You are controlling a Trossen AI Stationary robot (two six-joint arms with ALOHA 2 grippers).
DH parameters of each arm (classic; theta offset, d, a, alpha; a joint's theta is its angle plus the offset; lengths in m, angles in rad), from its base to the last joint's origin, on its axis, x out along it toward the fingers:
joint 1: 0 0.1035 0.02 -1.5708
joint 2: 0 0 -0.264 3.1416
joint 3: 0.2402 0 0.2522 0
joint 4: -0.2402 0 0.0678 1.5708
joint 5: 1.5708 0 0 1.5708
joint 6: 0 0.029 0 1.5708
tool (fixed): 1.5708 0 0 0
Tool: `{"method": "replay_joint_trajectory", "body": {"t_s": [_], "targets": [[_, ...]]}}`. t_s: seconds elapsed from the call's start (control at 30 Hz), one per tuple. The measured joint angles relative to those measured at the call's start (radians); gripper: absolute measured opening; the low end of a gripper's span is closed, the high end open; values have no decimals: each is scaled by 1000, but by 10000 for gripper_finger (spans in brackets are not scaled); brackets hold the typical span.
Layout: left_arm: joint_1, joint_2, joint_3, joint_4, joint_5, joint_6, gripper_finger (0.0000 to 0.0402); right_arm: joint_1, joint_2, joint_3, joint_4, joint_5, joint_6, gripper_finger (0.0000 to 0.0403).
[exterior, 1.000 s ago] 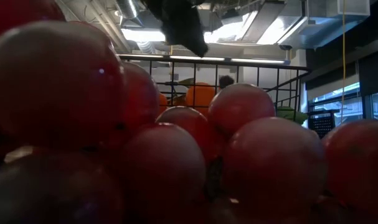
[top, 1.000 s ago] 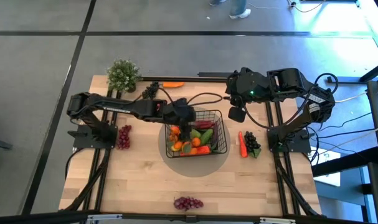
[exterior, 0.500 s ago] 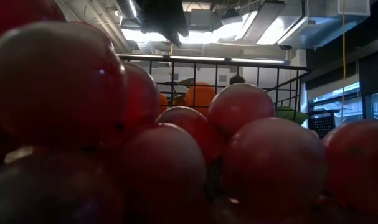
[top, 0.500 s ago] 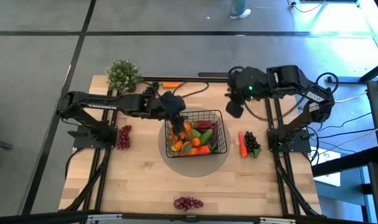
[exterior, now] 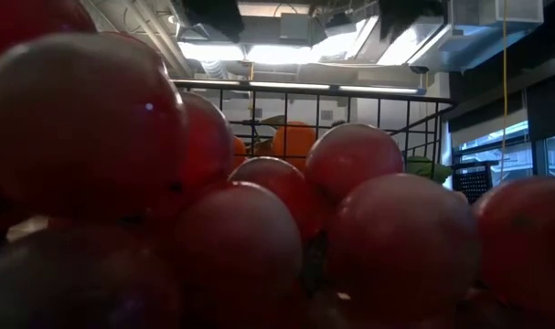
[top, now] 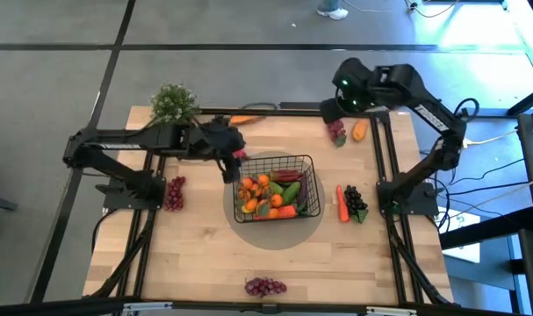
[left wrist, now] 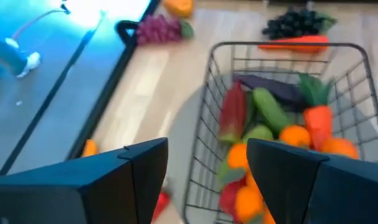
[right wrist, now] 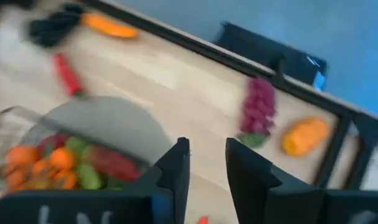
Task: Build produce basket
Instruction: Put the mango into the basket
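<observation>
The black wire basket [top: 277,186] stands mid-table, with oranges, a carrot, a green cucumber, a red pepper and a purple eggplant [left wrist: 273,90] lying in it. My left gripper [top: 232,165] hovers open just left of the basket's far left corner, with nothing between its fingers [left wrist: 139,174]. My right gripper [top: 330,111] hangs above the table's far right, over purple grapes [top: 338,132] and an orange piece [top: 360,130]. Its fingers [right wrist: 176,165] stand narrowly apart and empty.
Loose produce lies about. Red grapes [top: 175,193] are at the left and more grapes [top: 265,286] near the front edge. A carrot with dark grapes [top: 350,204] lies right of the basket, another carrot [top: 244,119] at the far edge. A potted plant [top: 172,104] stands far left.
My left gripper has risen from over the basket and drawn back toward the table's left edge, still open. My right gripper has swung from beside the basket's far right corner toward the far edge and rolled about its own line. The grapes and orange piece under it now show.
</observation>
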Motion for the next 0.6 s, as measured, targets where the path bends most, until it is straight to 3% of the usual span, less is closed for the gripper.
{"method": "replay_joint_trajectory", "body": {"t_s": [0.2, 0.37, 0.6], "targets": [[40, -17, -1, -38, 11, 27, 208, -153, -1, -188, 20, -99, 122, 93], [65, -22, -1, -42, 14, 78, 208, -251, -1, -342, 121, -90, 138, 93], [135, -16, -1, -33, 209, 90, 208, -335, -1, -492, 291, -38, 116, 93]]}}
